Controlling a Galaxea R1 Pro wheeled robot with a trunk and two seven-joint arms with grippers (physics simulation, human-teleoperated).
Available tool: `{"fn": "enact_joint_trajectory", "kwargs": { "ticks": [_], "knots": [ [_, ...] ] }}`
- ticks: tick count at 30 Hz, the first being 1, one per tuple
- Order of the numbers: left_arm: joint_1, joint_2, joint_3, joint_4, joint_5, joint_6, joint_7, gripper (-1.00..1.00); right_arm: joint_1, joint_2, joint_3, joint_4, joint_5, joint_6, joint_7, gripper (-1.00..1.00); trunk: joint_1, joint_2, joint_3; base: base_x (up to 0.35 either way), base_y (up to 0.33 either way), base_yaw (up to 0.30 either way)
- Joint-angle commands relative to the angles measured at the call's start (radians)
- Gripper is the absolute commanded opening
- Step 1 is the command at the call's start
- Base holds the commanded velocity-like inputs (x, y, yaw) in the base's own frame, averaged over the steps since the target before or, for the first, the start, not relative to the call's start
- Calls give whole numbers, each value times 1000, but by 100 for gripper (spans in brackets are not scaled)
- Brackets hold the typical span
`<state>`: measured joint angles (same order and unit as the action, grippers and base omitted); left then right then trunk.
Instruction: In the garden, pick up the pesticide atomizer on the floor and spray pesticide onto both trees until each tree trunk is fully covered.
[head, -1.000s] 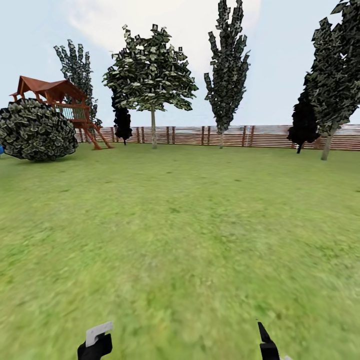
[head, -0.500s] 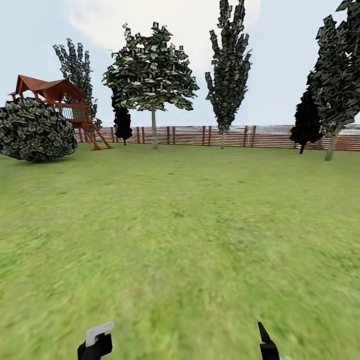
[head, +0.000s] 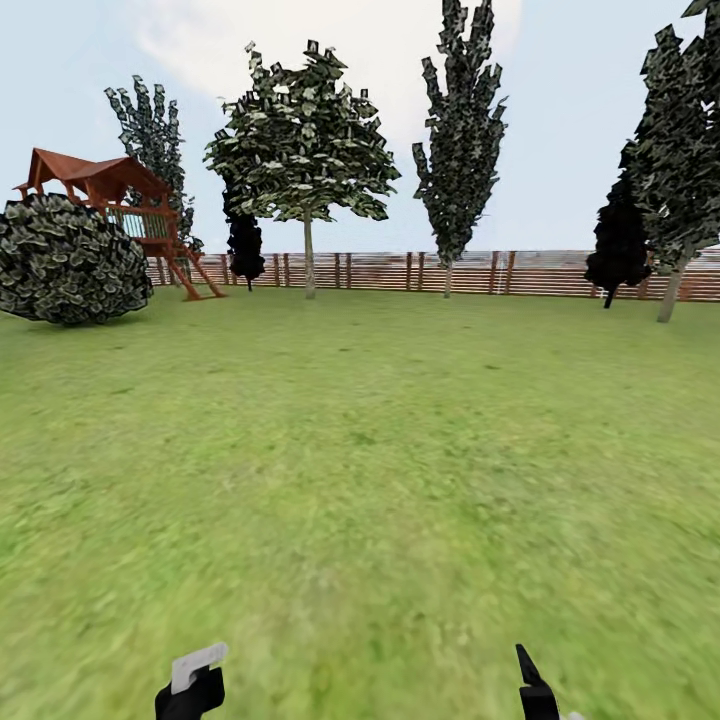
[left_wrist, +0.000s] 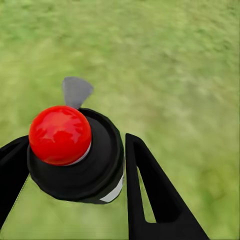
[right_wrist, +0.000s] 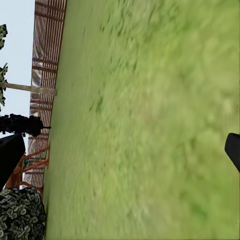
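Transit step judged: atomizer (left_wrist: 75, 150) clamped in left end effector (left_wrist: 70, 170); right end effector (right_wrist: 125, 150) spread wide, empty. Approach to broad-crowned tree (head: 300, 150) needed next.

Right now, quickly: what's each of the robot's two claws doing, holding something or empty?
Left gripper: closed on the black atomizer with the round red top.
Right gripper: open and holding nothing, with green lawn between its fingers.
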<state>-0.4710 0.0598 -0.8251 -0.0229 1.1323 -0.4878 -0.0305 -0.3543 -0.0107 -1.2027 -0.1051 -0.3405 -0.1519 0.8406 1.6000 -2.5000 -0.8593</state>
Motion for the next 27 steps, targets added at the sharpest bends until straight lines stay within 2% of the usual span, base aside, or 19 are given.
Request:
{"fn": "enact_joint_trajectory", "kwargs": {
  "ticks": [1, 27],
  "knots": [
    [0, 0, 0, 0, 0, 0, 0, -100, 0, 0, 0, 0, 0, 0, 0, 100, 0, 0, 0, 323, 129, 0],
    [0, 0, 0, 0, 0, 0, 0, -100, 0, 0, 0, 0, 0, 0, 0, 100, 0, 0, 0, 323, 122, 0]
  ]
}}
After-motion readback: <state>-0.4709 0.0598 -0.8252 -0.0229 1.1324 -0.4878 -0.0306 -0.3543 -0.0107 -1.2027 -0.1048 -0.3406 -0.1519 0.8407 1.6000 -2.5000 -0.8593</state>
